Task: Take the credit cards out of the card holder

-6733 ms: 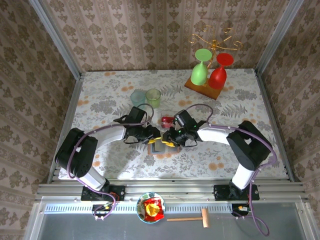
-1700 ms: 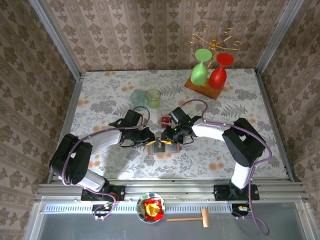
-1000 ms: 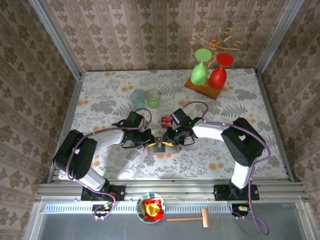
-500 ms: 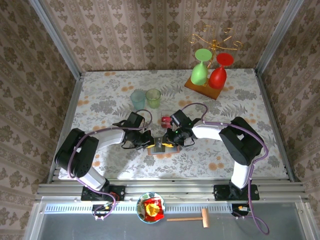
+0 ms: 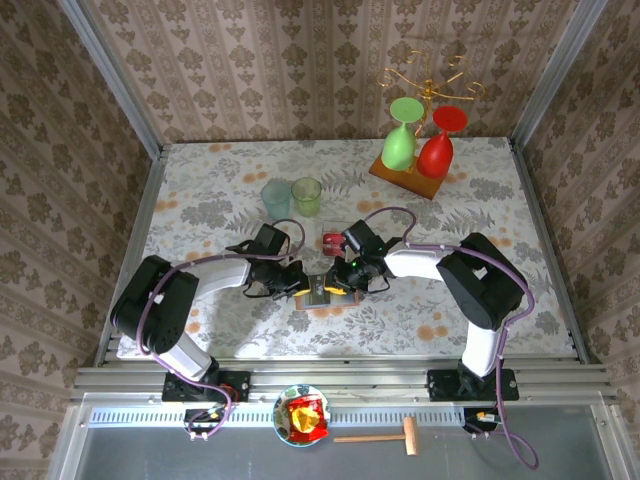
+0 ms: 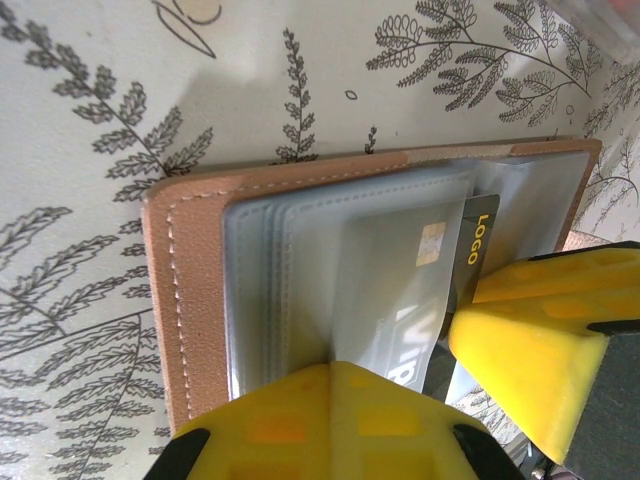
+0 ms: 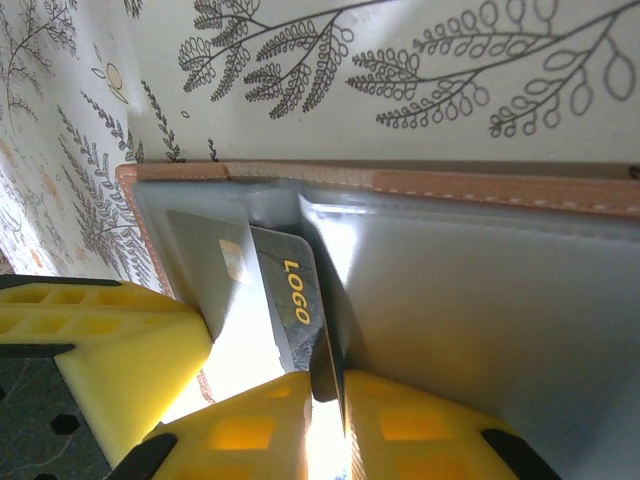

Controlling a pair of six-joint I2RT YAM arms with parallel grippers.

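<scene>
The tan card holder [image 5: 322, 294] lies open on the table between both grippers, its clear grey pockets facing up [image 6: 300, 250] [image 7: 480, 290]. My left gripper [image 5: 298, 284] [image 6: 335, 375] is shut on a clear pocket leaf at the holder's near edge. A dark credit card [image 7: 295, 300] [image 6: 480, 240] printed "LOGO" sticks out of a pocket. My right gripper [image 5: 342, 283] [image 7: 328, 390] is closing on that card's edge, with a sliver of light beside it. A clear plastic box with something red in it stands on the table just behind the holder.
A teal cup [image 5: 275, 195] and a green cup [image 5: 307, 194] stand behind the left arm. A wooden board [image 5: 405, 176] with a green and a red goblet sits at the back right. Below the table edge are a bowl with a snack packet [image 5: 303, 417] and a mallet [image 5: 385, 437].
The right gripper's jaws have narrowed onto the dark card's edge. The left gripper has closed on the pocket leaf, and the holder has not shifted.
</scene>
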